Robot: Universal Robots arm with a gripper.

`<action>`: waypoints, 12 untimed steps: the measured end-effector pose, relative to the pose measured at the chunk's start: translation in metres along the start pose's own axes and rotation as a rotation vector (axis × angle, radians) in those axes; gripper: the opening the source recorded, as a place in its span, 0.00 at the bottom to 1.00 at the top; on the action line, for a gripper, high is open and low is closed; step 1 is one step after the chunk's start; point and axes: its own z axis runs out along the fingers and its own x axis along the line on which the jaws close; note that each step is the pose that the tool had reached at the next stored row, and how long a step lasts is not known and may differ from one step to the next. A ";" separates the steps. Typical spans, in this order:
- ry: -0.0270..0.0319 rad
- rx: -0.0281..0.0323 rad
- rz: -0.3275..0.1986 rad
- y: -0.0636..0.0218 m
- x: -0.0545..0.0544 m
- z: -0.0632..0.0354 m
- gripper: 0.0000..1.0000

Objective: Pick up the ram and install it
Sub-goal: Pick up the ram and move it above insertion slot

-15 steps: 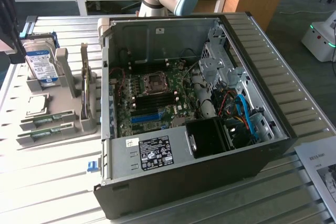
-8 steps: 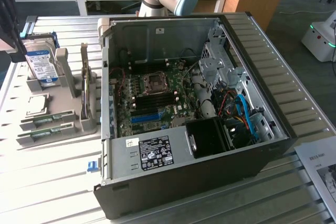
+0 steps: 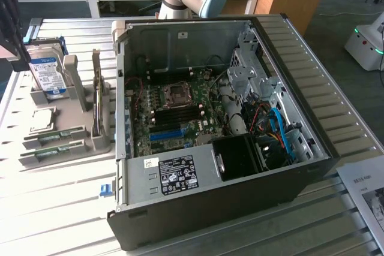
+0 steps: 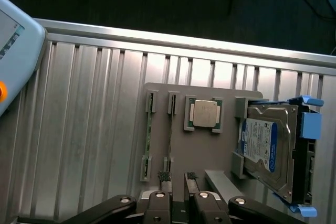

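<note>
1. Gripper (image 4: pixel 177 178): the jaws stand apart with nothing between them. It hangs over one edge of the tray (image 4: pixel 210 153).
2. Ram (image 4: pixel 169 135): it lies lengthwise in a slot of the grey tray and is not gripped. One end is just beside a fingertip pad (image 4: pixel 164 176).
3. Second stick (image 4: pixel 148 136): it lies parallel in the next slot, on the side of the ram away from the CPU (image 4: pixel 205 114).
4. CPU: it sits in its own recess, between the ram and the hard drive (image 4: pixel 265 145).
5. Hard drive: it is held in a bracket at the end of the tray, with its blue label showing.
6. Tray: it rests on the slatted worktop (image 3: pixel 60 208), at the exterior view's left of the PC case (image 3: pixel 240 208).
7. PC case: it lies open, with the motherboard (image 3: pixel 174 109) exposed.
</note>
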 end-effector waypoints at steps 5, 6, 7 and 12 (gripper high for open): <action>-0.0003 0.0003 0.000 0.0000 0.000 0.0004 0.24; -0.0004 0.0004 0.000 -0.0001 0.000 0.0009 0.24; -0.0004 0.0002 0.000 0.0000 0.000 0.0015 0.24; -0.0004 0.0001 0.001 -0.0002 0.000 0.0061 0.24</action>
